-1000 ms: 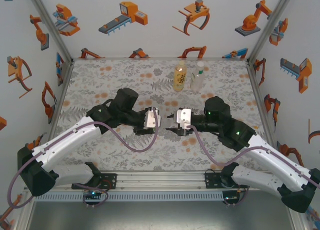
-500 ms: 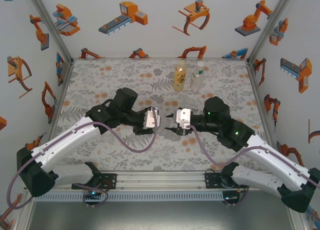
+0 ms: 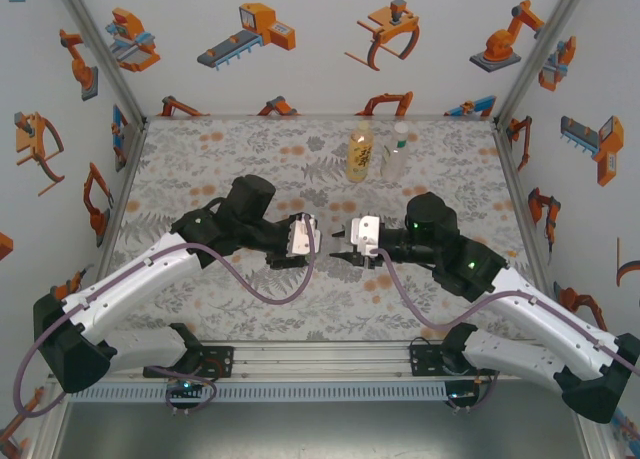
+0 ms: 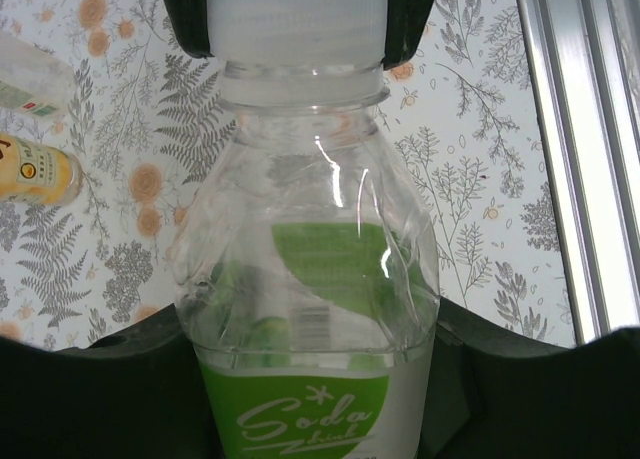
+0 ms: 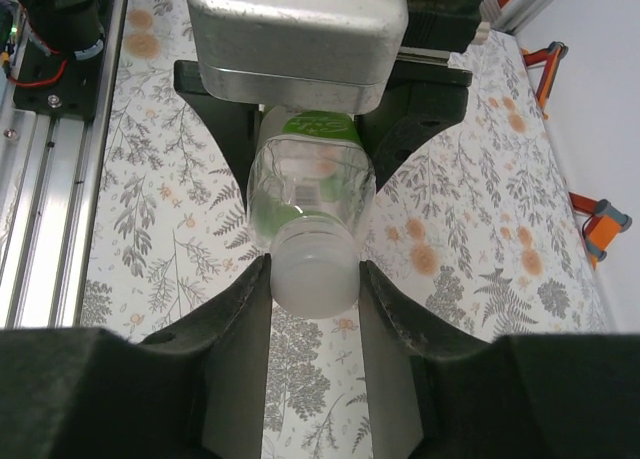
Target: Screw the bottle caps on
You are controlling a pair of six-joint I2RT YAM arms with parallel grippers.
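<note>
**A:** Largest item first?

**B:** Flowered counter [image 3: 200, 169]. On it, well back, stood an amber bottle [image 3: 359, 154] and just beside it a slim bottle [image 3: 396, 157], both upright and both seemingly capped.

**A:** The hands?

**B:** Left hand [image 3: 300, 241]: closed round the body of the green-labelled bottle [image 4: 310, 309], held on its side above the counter's middle. Right hand [image 5: 315, 289]: fingers pinched on the white cap [image 5: 315, 269], which sat on that bottle's neck.

**A:** Step in hand?

**B:** Judged to be threading the last cap. Next move called for turning the right wrist while the left kept the bottle from spinning, cap kept square to the neck.

**A:** Changes over the last second?

**B:** Right hand stood slightly closer to the left hand. Left arm and the back bottles were unmoved.
</note>
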